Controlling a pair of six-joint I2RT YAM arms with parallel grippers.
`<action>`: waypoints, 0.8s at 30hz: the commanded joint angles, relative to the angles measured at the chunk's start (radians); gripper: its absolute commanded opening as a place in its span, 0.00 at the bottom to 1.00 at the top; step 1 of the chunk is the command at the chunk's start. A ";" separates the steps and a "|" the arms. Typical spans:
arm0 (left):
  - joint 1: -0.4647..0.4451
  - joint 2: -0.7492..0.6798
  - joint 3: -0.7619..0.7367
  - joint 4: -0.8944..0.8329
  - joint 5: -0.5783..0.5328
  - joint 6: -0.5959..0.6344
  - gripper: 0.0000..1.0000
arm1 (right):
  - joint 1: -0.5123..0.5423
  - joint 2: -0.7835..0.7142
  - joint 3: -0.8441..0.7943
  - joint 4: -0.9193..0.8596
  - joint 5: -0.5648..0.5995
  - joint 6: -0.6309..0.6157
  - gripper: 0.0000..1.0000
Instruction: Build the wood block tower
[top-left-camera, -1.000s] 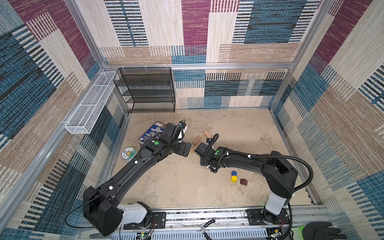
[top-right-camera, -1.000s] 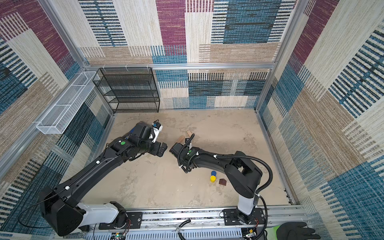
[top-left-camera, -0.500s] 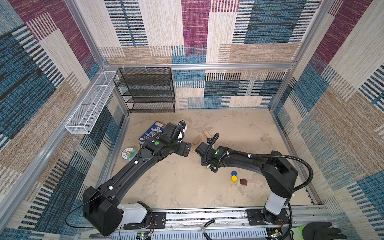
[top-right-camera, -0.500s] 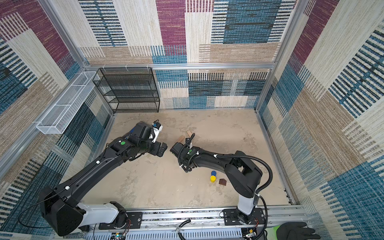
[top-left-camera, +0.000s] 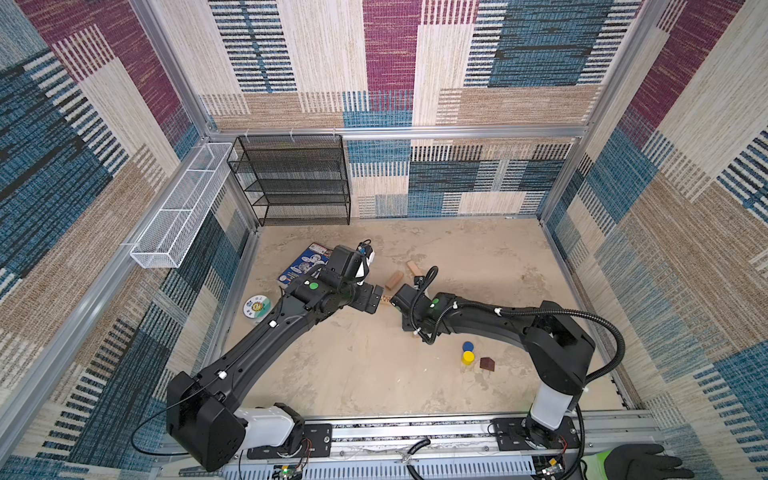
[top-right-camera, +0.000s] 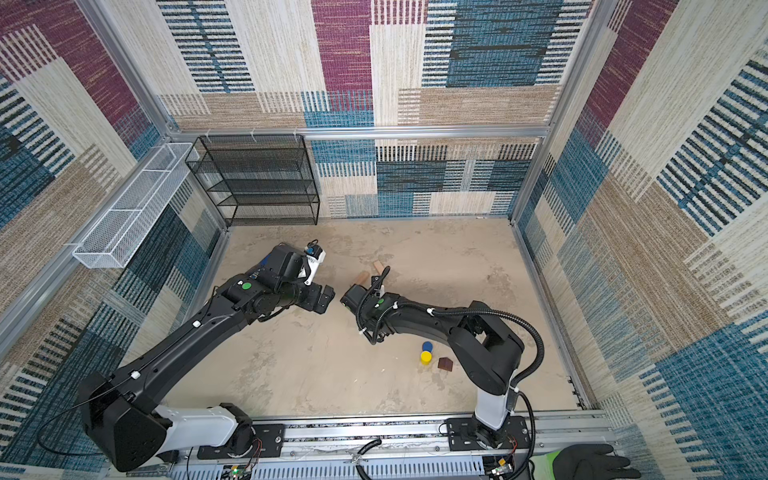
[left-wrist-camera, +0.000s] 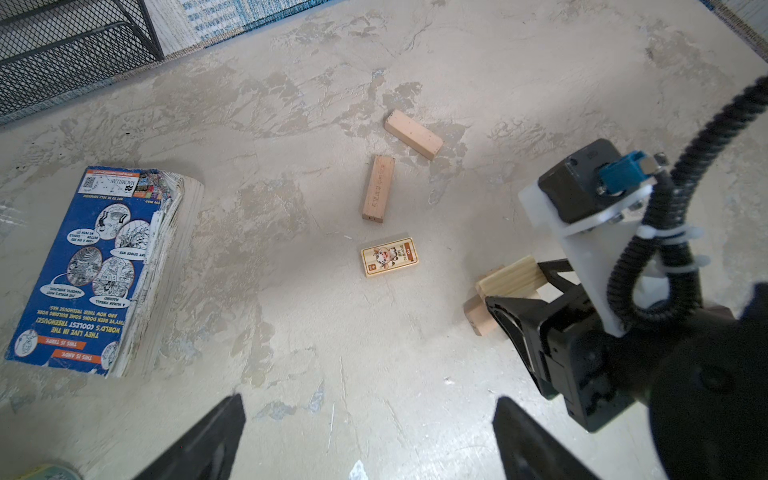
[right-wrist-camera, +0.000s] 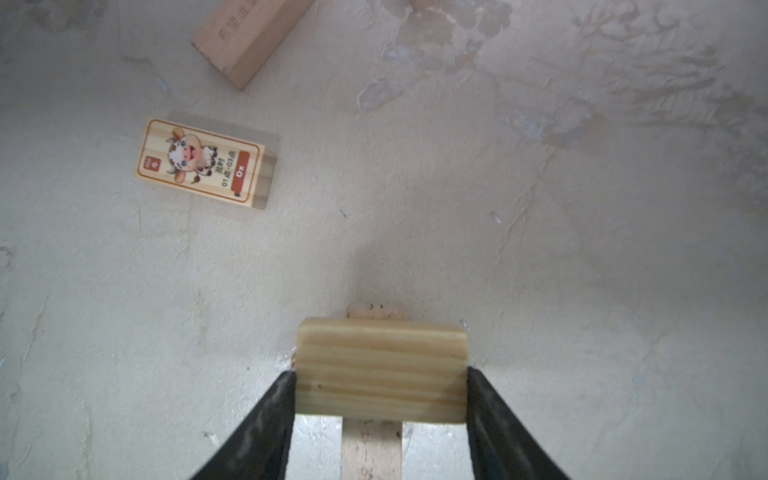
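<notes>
Gripping a block (right-wrist-camera: 380, 370) crosswise over a bar (right-wrist-camera: 371, 449), R gripper (right-wrist-camera: 380, 376) has jaws shut on it; L gripper (left-wrist-camera: 370, 401) hovers just left, jaws wide apart

blue paperback (left-wrist-camera: 95, 266) lying flat | round tin, perhaps (top-left-camera: 257, 308), nearby | black mesh rack (top-left-camera: 295, 178) rear

In a top view, a plain tan wooden bar (top-left-camera: 394, 280) and a second tan bar (top-left-camera: 414, 267) lie flat just above the middle of the frame, with a flat wooden block with a printed ox picture (left-wrist-camera: 388, 257) near them. A pale striped wooden bar (right-wrist-camera: 380, 353) sits crosswise over a narrower tan bar (right-wrist-camera: 371, 451), and the right gripper (right-wrist-camera: 380, 374) clamps its two ends. Lower and right of centre, a blue disc (top-left-camera: 468, 346), an upright yellow cylinder (top-left-camera: 468, 357) and a dark-brown house-shaped piece (top-left-camera: 487, 364) stand close together.
</notes>
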 joint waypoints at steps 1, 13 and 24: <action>0.000 0.002 -0.003 0.010 0.012 -0.001 0.98 | 0.000 0.001 0.005 0.018 0.005 -0.004 0.33; 0.000 0.005 -0.002 0.010 0.009 -0.002 0.98 | -0.001 -0.010 0.000 0.031 -0.021 -0.007 0.38; 0.001 0.004 -0.003 0.010 0.007 -0.002 0.98 | -0.003 -0.003 0.004 0.032 -0.021 -0.009 0.38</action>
